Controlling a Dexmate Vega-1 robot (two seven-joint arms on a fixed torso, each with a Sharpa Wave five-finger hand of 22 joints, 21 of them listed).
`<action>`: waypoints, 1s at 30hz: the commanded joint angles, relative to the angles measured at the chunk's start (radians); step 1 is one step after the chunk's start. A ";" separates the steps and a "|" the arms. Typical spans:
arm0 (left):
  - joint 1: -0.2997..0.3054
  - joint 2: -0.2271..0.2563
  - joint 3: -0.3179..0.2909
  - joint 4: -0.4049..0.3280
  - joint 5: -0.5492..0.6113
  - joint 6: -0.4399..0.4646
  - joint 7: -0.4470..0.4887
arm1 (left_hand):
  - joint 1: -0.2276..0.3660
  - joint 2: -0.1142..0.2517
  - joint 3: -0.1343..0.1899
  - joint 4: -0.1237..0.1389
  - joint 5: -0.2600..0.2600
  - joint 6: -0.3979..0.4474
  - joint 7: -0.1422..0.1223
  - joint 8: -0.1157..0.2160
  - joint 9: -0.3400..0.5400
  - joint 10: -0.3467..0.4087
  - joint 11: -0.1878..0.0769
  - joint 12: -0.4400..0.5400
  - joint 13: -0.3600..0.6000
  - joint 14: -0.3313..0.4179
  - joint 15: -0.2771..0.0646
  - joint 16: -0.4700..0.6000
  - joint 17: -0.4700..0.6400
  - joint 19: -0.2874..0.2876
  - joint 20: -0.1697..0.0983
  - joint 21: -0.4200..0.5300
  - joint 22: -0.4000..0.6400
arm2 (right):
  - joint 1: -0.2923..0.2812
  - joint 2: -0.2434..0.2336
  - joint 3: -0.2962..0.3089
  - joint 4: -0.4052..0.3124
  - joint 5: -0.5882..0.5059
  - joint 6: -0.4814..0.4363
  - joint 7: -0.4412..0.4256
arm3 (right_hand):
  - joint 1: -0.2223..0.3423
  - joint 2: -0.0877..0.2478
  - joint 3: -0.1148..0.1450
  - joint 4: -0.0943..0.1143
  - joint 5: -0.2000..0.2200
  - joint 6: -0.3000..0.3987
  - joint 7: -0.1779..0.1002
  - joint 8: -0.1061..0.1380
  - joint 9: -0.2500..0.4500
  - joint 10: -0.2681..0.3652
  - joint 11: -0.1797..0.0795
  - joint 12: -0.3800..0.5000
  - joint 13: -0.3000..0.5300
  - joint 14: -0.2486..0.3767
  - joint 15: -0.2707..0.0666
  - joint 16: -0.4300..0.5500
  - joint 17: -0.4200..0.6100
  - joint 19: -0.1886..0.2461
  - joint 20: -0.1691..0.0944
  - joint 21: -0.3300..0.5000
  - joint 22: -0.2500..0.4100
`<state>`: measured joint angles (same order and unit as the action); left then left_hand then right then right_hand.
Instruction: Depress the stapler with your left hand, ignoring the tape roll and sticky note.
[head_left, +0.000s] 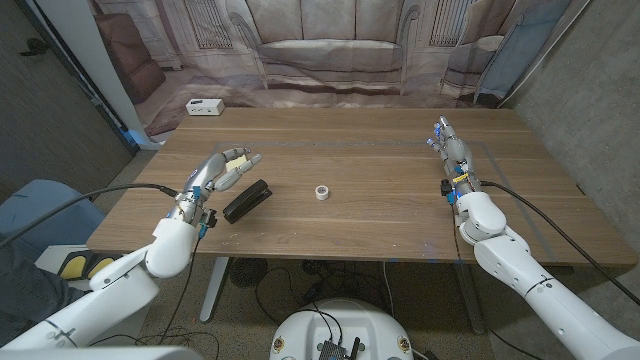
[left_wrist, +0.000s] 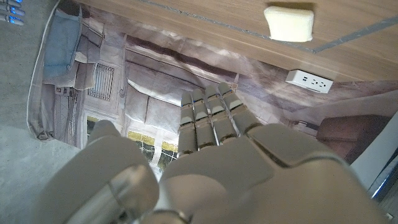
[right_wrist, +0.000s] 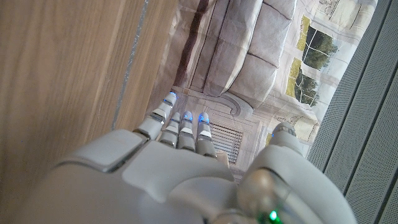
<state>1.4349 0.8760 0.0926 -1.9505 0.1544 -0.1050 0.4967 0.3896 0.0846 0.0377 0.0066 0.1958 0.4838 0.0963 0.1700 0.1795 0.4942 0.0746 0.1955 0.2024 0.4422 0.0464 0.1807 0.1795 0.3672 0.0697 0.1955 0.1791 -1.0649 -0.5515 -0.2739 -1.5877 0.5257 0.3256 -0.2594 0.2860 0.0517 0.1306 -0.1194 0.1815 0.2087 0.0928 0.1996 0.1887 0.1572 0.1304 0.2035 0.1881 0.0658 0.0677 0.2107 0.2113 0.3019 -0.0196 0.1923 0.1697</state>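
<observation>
A black stapler (head_left: 247, 200) lies slanted on the wooden table (head_left: 380, 215), left of centre. My left hand (head_left: 213, 176) hovers just to its left and beyond it, fingers stretched out and apart, holding nothing and not touching the stapler. In the left wrist view the left hand (left_wrist: 205, 162) points its fingers past the table's far edge. A pale yellow sticky note pad (head_left: 238, 159) lies by the fingertips and shows ahead as a sticky note pad (left_wrist: 288, 23). A small white tape roll (head_left: 321, 192) sits at mid-table. My right hand (head_left: 455, 162) stands at the right, fingers extended, holding nothing.
A white power strip (head_left: 204, 106) lies at the table's far left corner, seen again as the power strip (left_wrist: 308, 80). A printed backdrop of a sofa (head_left: 320, 50) hangs behind the table. Bare wood stretches between the tape roll and my right hand (right_wrist: 180, 168).
</observation>
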 joint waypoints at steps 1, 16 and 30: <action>-0.029 -0.031 -0.024 0.048 -0.173 -0.126 -0.150 | -0.008 0.009 0.000 -0.003 0.000 -0.027 0.003 -0.001 0.005 -0.014 0.010 -0.006 0.004 -0.015 0.004 -0.004 0.003 -0.014 0.004 -0.005 0.004 | -0.002 0.004 0.001 0.004 0.005 0.004 0.001 | 0.004 0.006 0.003 -0.003 0.003 -0.004 0.001 -0.001 0.001 0.009 0.002 -0.003 0.006 0.004 0.006 -0.001 0.003 0.004 0.000 0.002 0.002; -0.084 -0.069 -0.004 0.106 -0.277 -0.190 -0.233 | -0.016 0.012 -0.002 0.000 0.000 -0.078 0.008 -0.001 0.004 -0.046 0.018 -0.006 0.004 -0.049 0.015 -0.005 0.003 -0.040 0.013 -0.007 0.004 | -0.004 0.000 0.001 0.004 0.007 0.019 0.017 | 0.005 0.008 0.003 -0.004 0.003 -0.004 0.000 -0.002 0.001 0.008 0.000 -0.003 0.006 0.003 0.007 -0.001 0.003 0.004 -0.001 0.002 0.002; -0.140 -0.092 0.026 0.153 -0.408 -0.213 -0.313 | -0.020 0.013 -0.004 0.002 0.001 -0.118 0.010 0.000 0.004 -0.082 0.025 -0.009 0.004 -0.083 0.021 -0.007 0.004 -0.068 0.012 -0.010 0.004 | -0.011 0.000 0.008 0.007 0.015 0.031 0.025 | 0.004 0.007 0.002 -0.004 0.003 -0.003 0.000 -0.002 0.001 0.008 -0.002 -0.003 0.006 0.005 0.007 -0.001 0.003 0.005 -0.001 0.002 0.002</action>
<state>1.3371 0.8032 0.0970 -1.8331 -0.1598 -0.2979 0.2413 0.3738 0.1003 0.0377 0.0068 0.1960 0.3739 0.1069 0.1694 0.1794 0.4243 0.0978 0.1884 0.2022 0.3663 0.0679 0.1807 0.1793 0.3057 0.0819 0.1858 0.1792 -1.0711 -0.5503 -0.2710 -1.5816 0.5338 0.3481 -0.2424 0.2860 0.0516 0.1306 -0.1194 0.1815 0.2087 0.0928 0.1996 0.1885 0.1572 0.1304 0.2035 0.1933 0.0658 0.0677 0.2107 0.2113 0.3019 -0.0196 0.1923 0.1697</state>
